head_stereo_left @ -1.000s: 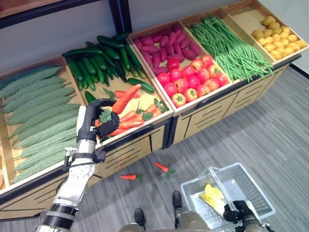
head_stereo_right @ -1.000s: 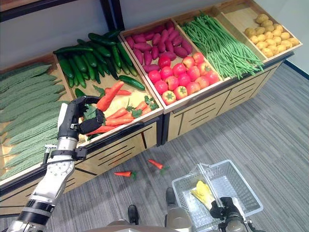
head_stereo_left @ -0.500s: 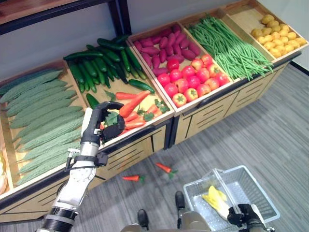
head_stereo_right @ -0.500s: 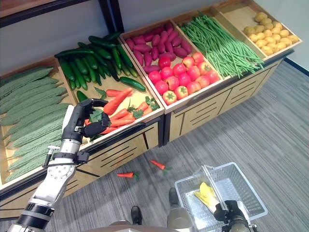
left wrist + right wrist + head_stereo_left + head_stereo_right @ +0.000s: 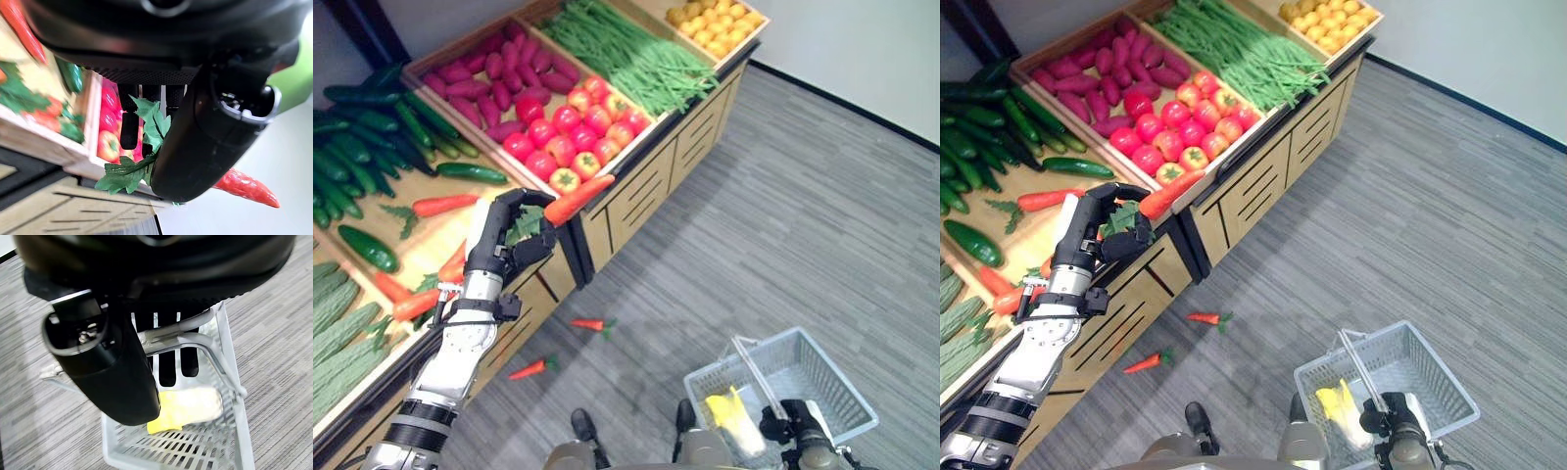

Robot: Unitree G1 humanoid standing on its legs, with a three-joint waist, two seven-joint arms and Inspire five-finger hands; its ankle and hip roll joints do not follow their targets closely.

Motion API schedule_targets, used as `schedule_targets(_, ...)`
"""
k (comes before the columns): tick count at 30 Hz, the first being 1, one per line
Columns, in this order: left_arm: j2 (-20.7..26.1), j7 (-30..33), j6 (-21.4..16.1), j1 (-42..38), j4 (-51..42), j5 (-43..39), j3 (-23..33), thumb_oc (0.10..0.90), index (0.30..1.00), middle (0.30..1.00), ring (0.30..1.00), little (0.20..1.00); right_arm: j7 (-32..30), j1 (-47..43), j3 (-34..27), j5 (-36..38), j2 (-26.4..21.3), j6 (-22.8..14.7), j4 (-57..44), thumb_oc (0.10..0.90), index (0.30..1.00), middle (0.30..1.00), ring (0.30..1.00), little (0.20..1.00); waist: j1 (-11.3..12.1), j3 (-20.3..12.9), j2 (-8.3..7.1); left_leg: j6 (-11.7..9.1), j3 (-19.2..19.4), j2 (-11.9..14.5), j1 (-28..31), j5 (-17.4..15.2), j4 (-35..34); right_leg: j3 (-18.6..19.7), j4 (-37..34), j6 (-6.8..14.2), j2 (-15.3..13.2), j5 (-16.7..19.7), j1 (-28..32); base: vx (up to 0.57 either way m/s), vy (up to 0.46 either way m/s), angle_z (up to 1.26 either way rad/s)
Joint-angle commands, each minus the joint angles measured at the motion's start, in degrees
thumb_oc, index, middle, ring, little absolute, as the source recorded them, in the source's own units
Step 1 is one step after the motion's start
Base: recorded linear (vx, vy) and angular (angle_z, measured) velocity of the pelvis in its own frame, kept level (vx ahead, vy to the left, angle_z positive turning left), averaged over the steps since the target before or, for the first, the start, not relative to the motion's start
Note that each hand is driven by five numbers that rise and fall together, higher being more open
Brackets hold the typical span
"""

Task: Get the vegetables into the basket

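Above the front edge of the wooden produce stand [image 5: 636, 186], the left hand [image 5: 504, 240] had curled shut around the leafy green top of a long orange carrot [image 5: 578, 199], whose tip pointed away toward the tomatoes. Down by the floor, the right hand [image 5: 112, 362] clasped the metal handle [image 5: 190, 340] of the light grey plastic basket [image 5: 822, 377]; its wrist view showed a yellow vegetable [image 5: 188, 406] inside.

Left hand [image 5: 507, 238] raised, fingers curled in a grip, right hand [image 5: 1386, 421] low, fingers clenched
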Motion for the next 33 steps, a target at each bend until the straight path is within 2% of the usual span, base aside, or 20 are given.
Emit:
schedule_targets(1,1.59,0.33,-5.79,-4.31,-5.54,0.15,2.1,0.4,0.3,0.3,0.3,0.3,-1.79,0.27,-1.25,1.19,-2.16,-3.21,-1.13,0.4,0.3,0.3,0.3,0.3,-0.42,-3.97,-2.01,-1.74,-3.25,-0.48,-0.05,-3.54,1.38,-0.06,5.29,3.59,-4.21,-4.04,0.25,-0.01,-0.183,0.06)
schedule_targets(8,-0.05,-1.02,-6.25,-5.52,-4.59,-2.7,-0.47,0.4,0.3,0.3,0.3,0.3,-3.11,3.07,-3.49,2.27,-3.93,-3.88,-2.68,0.4,0.3,0.3,0.3,0.3,-2.7,-2.38,0.53,-4.2,-2.88,3.08,0.13,-0.73,2.19,1.38,5.65,1.46,-1.01,-6.23,0.11,-0.04,-0.195,-0.05)
schedule_targets(10,-1.23,-0.5,-5.7,-6.3,-2.99,-3.16,-1.79,0.4,0.3,0.3,0.3,0.3,-4.23,4.51,-4.72,2.89,-4.42,-4.44,-3.48,0.4,0.3,0.3,0.3,0.3,-3.75,-1.66,2.28,-5.59,-3.47,5.11,-0.5,1.6,3.05,2.33,7.2,-0.3,0.81,-7.87,-0.32,-0.09,-0.342,-0.15)
schedule_targets(12,-1.25,-1.03,-5.61,-6.92,-2.42,-2.97,-2.47,0.4,0.3,0.3,0.3,0.3,-4.48,5.43,-5.8,3.51,-4.75,-4.58,-2.44,0.4,0.3,0.3,0.3,0.3,-4.32,-0.98,2.77,-6.81,-5.27,6.79,-2.13,2.1,6.66,2.48,5.82,-1.86,2.3,-8.21,1.15,-0.05,-0.368,-0.13)
schedule_targets(13,-1.16,-1.03,-5.88,-6.84,-2.3,-3.14,-2.28,0.4,0.3,0.3,0.3,0.3,-4.39,5.55,-5.89,3.6,-5.67,-4.56,-2.22,0.4,0.3,0.3,0.3,0.3,-4.12,-0.34,2.45,-6.83,-9.45,6.64,-3.33,0.48,12.09,4.2,5.18,-2.62,2.89,-8.47,1.88,0.0,-0.213,-0.05)
schedule_targets(14,-1.15,-1.04,-5.88,-6.86,-2.29,-3.14,-2.25,0.4,0.3,0.3,0.3,0.3,-4.38,5.5,-5.88,3.6,-5.68,-4.55,-2.22,0.4,0.3,0.3,0.3,0.3,-4.13,-0.41,2.52,-6.81,-9.48,6.74,-3.61,0.52,12.23,4.19,5.09,-2.68,2.98,-8.28,1.71,0.05,-0.157,-0.34)
schedule_targets(15,-1.54,-0.06,-6.06,-5.76,-2.94,-2.65,-1.19,0.4,0.3,0.3,0.3,0.3,-4.63,3.65,-5.44,3.59,-7.15,-4.4,-0.67,0.4,0.3,0.3,0.3,0.3,-1.82,0.58,2.59,-5.32,-22.42,1.08,-6.08,-1.89,12.04,8.62,5.19,-2.65,3.05,-8.07,1.25,0.05,-0.045,-0.62)
schedule_targets(17,-1.08,1.09,-6.4,-4.93,-3.23,-1.5,-0.6,0.4,0.3,0.3,0.3,0.3,-4.78,3.04,-4.97,3.47,-7.52,-4.55,-0.33,0.4,0.3,0.3,0.3,0.3,-1.26,0.24,2.55,-4.75,-27.31,0.16,-7.48,-1.81,9.73,11.94,4.83,-2.5,3.42,-7.24,0.28,0.08,-0.008,-1.05)
schedule_targets(20,-0.37,2.02,-6.89,-4.54,-3.94,-0.47,-0.42,0.4,0.3,0.3,0.3,0.3,-5.07,0.86,-4.01,3.92,-8.23,-4.89,1.19,0.4,0.3,0.3,0.3,0.3,0.67,-0.18,2.89,-4.25,-38.92,-3.04,-9.97,-0.4,6.5,17.5,4.76,-2.49,4.96,-6.66,-0.76,0.1,0.053,-1.18)
schedule_targets(22,0.14,2.56,-7.43,-4.09,-4.67,-0.44,-0.06,0.4,0.3,0.3,0.3,0.3,-5.09,-0.47,-3.19,3.85,-8.34,-5.08,1.57,0.4,0.3,0.3,0.3,0.3,1.16,-0.19,3.05,-4.28,-42.02,-4.76,-10.53,-0.33,6.81,19.99,5.11,-2.33,5.47,-6.84,-0.74,0.09,0.091,-0.86)
schedule_targets(24,0.74,2.1,-7.75,-2.84,-5.44,-0.38,0.22,0.4,0.3,0.3,0.3,0.3,-4.31,-0.23,-2.96,4.08,-8.23,-5.1,1.55,0.4,0.3,0.3,0.3,0.3,0.83,-0.89,3.03,-3.15,-38.65,-4.61,-8.81,-1.36,5.5,22.27,5.61,-1.7,4.75,-7.0,-0.92,0.14,0.322,-1.12)
schedule_targets(25,1.06,1.73,-7.83,-2.64,-5.45,-0.58,0.07,0.4,0.3,0.3,0.3,0.3,-3.99,-0.43,-3.36,4.19,-8.09,-4.85,1.93,0.4,0.3,0.3,0.3,0.3,0.48,-1.4,2.7,-1.73,-36.66,-5.19,-7.41,-2.37,4.44,24.02,6.44,-0.76,3.57,-6.94,-1.6,0.13,0.347,-1.01)
schedule_targets(27,1.42,1.66,-7.89,-2.69,-5.6,-0.61,-0.11,0.4,0.3,0.3,0.3,0.3,-3.96,-0.4,-3.4,4.13,-7.9,-4.73,1.87,0.4,0.3,0.3,0.3,0.3,0.28,-1.65,2.38,-1.15,-35.13,-5.36,-6.68,-2.69,3.94,25.1,6.7,-0.1,3.12,-6.57,-2.12,0.07,0.288,-1.06)
schedule_targets(28,1.84,1.52,-7.91,-2.76,-5.58,-0.5,-0.35,0.4,0.3,0.3,0.3,0.3,-3.8,-0.57,-3.46,3.93,-7.41,-4.34,2.51,0.4,0.3,0.3,0.3,0.3,0.14,-2.16,1.83,-0.01,-32.18,-5.89,-5.73,-3.7,3.56,27.11,6.94,1.5,1.87,-5.53,-3.25,0.05,0.282,-1.06)
schedule_targets(29,1.86,1.51,-7.93,-2.75,-5.57,-0.51,-0.34,0.4,0.3,0.3,0.3,0.3,-3.81,-0.57,-3.44,3.93,-7.39,-4.33,2.5,0.4,0.3,0.3,0.3,0.3,0.36,-2.18,1.76,0.05,-31.93,-5.92,-5.69,-3.74,3.56,27.37,6.91,1.56,1.83,-5.51,-3.31,0.0,0.35,-1.02)
schedule_targets(30,2.22,1.23,-8.35,-2.8,-5.58,-0.53,-0.48,0.4,0.3,0.3,0.3,0.3,-3.75,-1.13,-3.22,3.58,-6.91,-4.1,2.67,0.4,0.3,0.3,0.3,0.3,0.2,-2.07,1.14,0.59,-29.28,-6.41,-5.5,-4.53,3.86,28.82,6.83,3.09,0.92,-3.96,-4.87,-0.06,0.243,-0.86)
schedule_targets(33,2.78,1.64,-8.46,-2.78,-5.41,0.24,-0.45,0.4,0.3,0.3,0.3,0.3,-4.03,-2.86,-2.24,3.34,-6.16,-4.21,2.36,0.4,0.3,0.3,0.3,0.3,0.58,-1.54,0.58,1.24,-25.68,-6.68,-5.29,-5.39,3.84,28.99,6.49,4.81,-0.02,-1.1,-7.88,-0.09,0.187,-0.7)
